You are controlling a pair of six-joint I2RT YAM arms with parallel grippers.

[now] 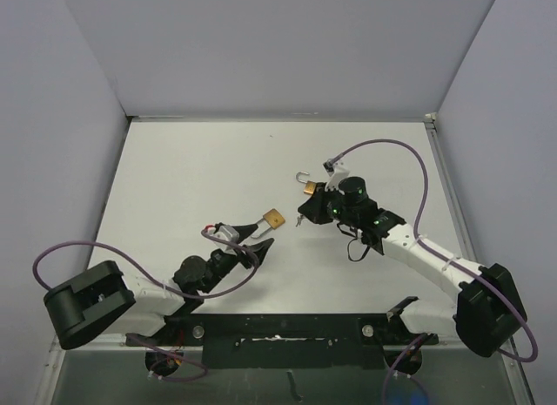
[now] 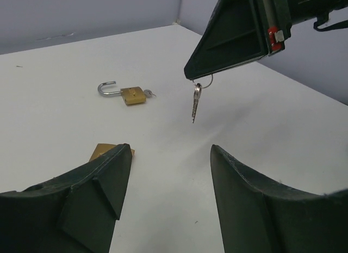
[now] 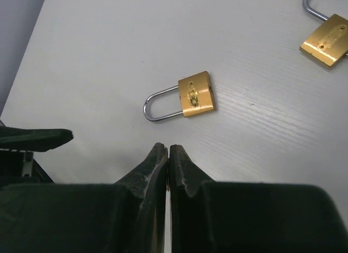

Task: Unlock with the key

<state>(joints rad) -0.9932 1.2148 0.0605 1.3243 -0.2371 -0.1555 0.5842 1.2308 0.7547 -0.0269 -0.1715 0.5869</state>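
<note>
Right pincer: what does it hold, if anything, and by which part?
The right pincer grips the key ring; the key hangs free below.

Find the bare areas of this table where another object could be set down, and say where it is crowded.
Bare: the far half of the table, between the back wall and the open padlock; also the area beyond the left arm. Crowded: the middle, where the closed padlock, the open one and the hanging key sit between both arms' jaws.
</note>
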